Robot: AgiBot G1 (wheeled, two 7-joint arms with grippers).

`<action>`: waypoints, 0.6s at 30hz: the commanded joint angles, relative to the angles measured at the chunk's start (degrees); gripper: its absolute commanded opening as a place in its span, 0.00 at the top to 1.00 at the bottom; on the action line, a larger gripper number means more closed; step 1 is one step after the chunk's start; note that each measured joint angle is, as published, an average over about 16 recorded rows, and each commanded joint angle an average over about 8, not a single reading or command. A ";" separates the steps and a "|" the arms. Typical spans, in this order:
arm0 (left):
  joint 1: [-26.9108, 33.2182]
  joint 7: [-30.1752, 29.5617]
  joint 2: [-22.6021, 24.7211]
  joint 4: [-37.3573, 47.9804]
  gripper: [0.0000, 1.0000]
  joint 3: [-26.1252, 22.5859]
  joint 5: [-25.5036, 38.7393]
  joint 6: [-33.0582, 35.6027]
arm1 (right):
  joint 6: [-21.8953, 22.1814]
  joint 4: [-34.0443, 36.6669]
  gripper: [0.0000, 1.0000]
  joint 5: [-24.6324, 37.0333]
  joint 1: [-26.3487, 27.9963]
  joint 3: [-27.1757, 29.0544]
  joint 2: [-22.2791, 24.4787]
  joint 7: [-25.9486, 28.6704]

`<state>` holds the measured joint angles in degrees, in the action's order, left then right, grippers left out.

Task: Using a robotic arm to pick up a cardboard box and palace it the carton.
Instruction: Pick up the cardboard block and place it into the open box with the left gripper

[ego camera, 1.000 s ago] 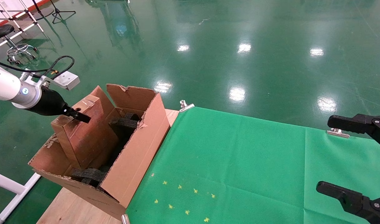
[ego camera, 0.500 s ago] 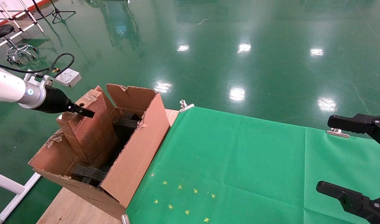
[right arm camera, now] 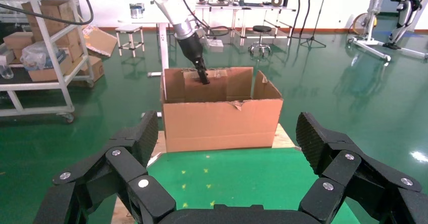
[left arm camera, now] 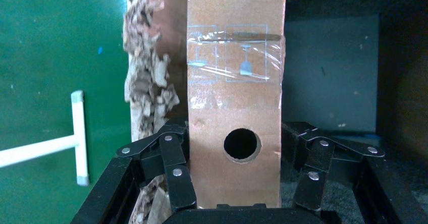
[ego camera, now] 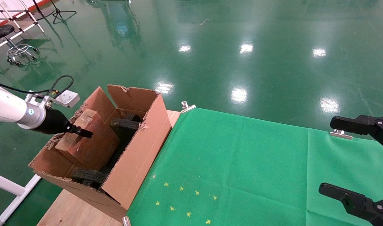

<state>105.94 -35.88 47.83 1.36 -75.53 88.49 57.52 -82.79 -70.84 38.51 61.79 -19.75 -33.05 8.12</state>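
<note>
The large brown carton (ego camera: 138,157) stands open on the table's left end, with black foam inserts (ego camera: 124,125) inside. The slim cardboard box (ego camera: 92,142) hangs in my left gripper partway into the carton, just clear of its left wall. My left gripper (ego camera: 82,132), on the white robotic arm (ego camera: 6,108), is shut on the box's upper end. In the left wrist view the fingers (left arm camera: 177,171) flank the narrow taped face of the cardboard box (left arm camera: 234,82), close to its round hole (left arm camera: 241,144). My right gripper (ego camera: 339,157) hangs open and empty at the right edge.
A green cloth (ego camera: 241,163) covers the table right of the carton, held by metal clips (ego camera: 186,106). Bare wood (ego camera: 72,212) shows under the carton near the front left corner. A white rail (ego camera: 9,188) runs by the floor on the left.
My left gripper has come down and the cardboard box with it. The box hung inside the carton, its top about level with the flaps, and now hangs a little lower. The right arm has not moved.
</note>
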 commanded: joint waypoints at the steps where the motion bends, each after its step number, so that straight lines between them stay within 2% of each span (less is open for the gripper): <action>1: -0.70 -0.41 -0.01 0.15 1.00 -0.02 0.03 0.10 | 0.00 0.00 0.00 0.00 0.00 0.00 0.00 0.00; 5: -2.05 -2.04 0.38 0.45 1.00 0.01 0.02 -0.58 | 0.00 0.00 0.00 0.00 0.00 0.00 0.00 0.00; 13: -3.62 -3.38 1.17 0.37 0.01 -0.44 0.56 -2.23 | 0.01 0.01 0.00 -0.01 -0.01 0.01 0.00 0.00; 18: -3.77 -3.41 1.28 0.34 0.00 -0.61 0.80 -2.44 | 0.01 0.02 0.00 -0.01 -0.02 0.01 0.01 0.00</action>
<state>102.28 -39.27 49.03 1.71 -76.04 89.21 55.25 -82.78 -70.82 38.50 61.77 -19.74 -33.04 8.12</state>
